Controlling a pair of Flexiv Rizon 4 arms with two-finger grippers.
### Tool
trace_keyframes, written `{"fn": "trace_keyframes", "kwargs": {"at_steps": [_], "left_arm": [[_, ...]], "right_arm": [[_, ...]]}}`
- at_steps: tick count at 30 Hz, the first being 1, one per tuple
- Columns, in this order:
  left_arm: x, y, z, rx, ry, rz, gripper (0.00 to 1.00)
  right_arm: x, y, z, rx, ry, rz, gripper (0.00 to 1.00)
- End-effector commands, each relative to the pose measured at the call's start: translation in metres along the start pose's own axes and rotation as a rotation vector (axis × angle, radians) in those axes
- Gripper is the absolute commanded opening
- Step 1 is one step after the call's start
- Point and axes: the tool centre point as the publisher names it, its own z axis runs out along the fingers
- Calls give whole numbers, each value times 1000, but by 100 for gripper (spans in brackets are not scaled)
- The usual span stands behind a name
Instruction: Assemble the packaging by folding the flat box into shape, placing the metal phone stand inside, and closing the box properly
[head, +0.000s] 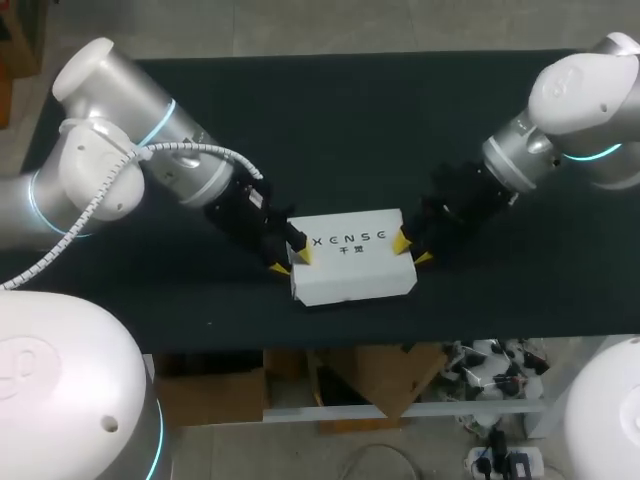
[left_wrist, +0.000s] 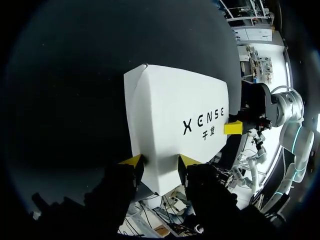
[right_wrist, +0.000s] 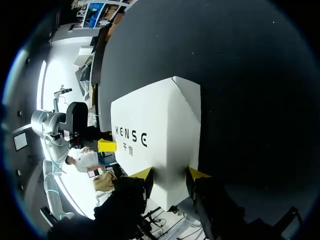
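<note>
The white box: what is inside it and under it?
Under the white box lies the black table. The inside cannot be seen: the box looks closed, so any contents are covered.

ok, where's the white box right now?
Head view: the white box sits on the black table, centre, near the front edge, with the left gripper at its left end and the right gripper at its right end.

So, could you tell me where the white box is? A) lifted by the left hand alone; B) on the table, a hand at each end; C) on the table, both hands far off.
B: the white box rests on the table, left hand at one end, right hand at the other.
</note>
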Motion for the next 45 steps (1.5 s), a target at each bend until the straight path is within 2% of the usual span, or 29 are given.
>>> {"fn": "trace_keyframes", "kwargs": {"at_steps": [1, 45], "left_arm": [[16, -4, 7, -7, -7, -9, 45], [22, -17, -19, -140, 50, -143, 47]], "right_arm": [[10, 6, 7, 17, 9, 7, 43], [34, 9, -7, 87, 87, 111, 43]]}}
